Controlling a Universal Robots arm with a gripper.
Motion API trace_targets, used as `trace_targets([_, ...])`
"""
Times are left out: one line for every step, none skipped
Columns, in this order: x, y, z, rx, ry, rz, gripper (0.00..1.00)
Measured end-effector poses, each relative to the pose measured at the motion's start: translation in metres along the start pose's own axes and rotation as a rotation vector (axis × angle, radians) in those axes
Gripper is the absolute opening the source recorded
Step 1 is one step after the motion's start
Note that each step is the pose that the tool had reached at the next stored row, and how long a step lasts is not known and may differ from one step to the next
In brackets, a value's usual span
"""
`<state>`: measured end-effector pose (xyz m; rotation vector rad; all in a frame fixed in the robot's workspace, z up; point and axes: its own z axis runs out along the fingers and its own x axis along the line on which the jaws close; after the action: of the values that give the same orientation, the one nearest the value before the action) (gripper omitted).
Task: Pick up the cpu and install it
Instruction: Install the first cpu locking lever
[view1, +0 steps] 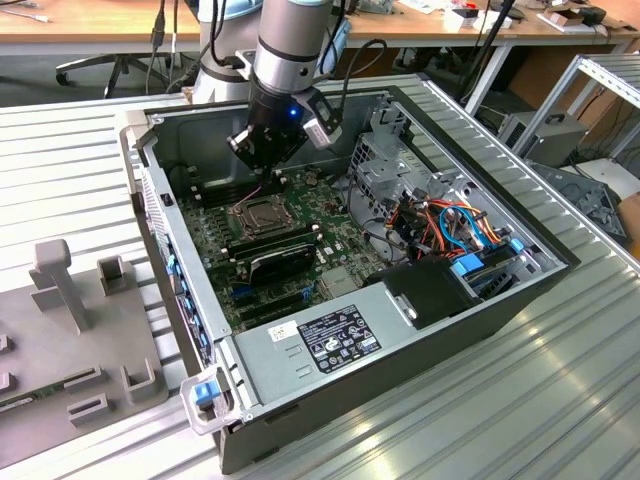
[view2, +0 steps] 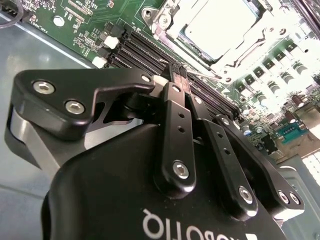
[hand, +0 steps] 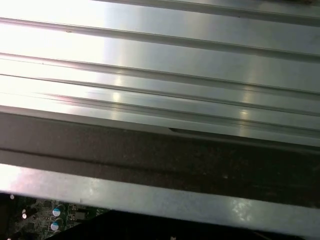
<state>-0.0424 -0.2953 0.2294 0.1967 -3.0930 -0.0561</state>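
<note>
Black claw (view2: 180, 75) fills the second wrist view's foreground, fingers pressed together, holding nothing. Beyond it the cpu (view2: 220, 27) lies in the socket (view1: 256, 212) on the green motherboard (view1: 330, 250).

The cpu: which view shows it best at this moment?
The second wrist view: the cpu lies as a pale square inside the socket frame, beyond the shut pincer. In the exterior view it is a small dark grey square in the socket below the pincer. The first wrist view faces ribbed metal instead.
</note>
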Motion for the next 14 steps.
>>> trace_targets([-0.0007, -0.0001, 0.0011, -0.0001, 0.0008, 0.000, 0.11])
trace_targets([-0.0010, -0.0002, 0.0016, -0.0002, 0.0011, 0.000, 0.11])
trace_targets([-0.0013, -0.0002, 0.0021, -0.0002, 0.0015, 0.000, 0.11])
trace_targets([-0.0016, -0.0003, 0.0026, -0.0002, 0.0019, 0.000, 0.11])
trace_targets([-0.0020, -0.0004, 0.0031, -0.0003, 0.0023, 0.000, 0.11])
trace_targets([-0.0025, -0.0005, 0.0036, -0.0004, 0.0026, 0.000, 0.11])
trace_targets([-0.0030, -0.0005, 0.0041, -0.0004, 0.0030, 0.000, 0.11])
trace_targets([-0.0034, -0.0006, 0.0046, -0.0004, 0.0033, 0.000, 0.11])
trace_targets([-0.0039, -0.0007, 0.0050, -0.0005, 0.0037, 0.000, 0.11])
trace_targets([-0.0045, -0.0008, 0.0057, -0.0005, 0.0041, 0.000, 0.11])
trace_targets([-0.0049, -0.0009, 0.0063, -0.0007, 0.0045, 0.000, 0.11])
trace_targets([-0.0055, -0.0012, 0.0073, -0.0007, 0.0050, 0.000, 0.11])
trace_targets([-0.0056, -0.0013, 0.0077, -0.0007, 0.0051, 0.000, 0.11])
trace_targets([-0.0057, -0.0015, 0.0081, -0.0007, 0.0053, 0.000, 0.11])
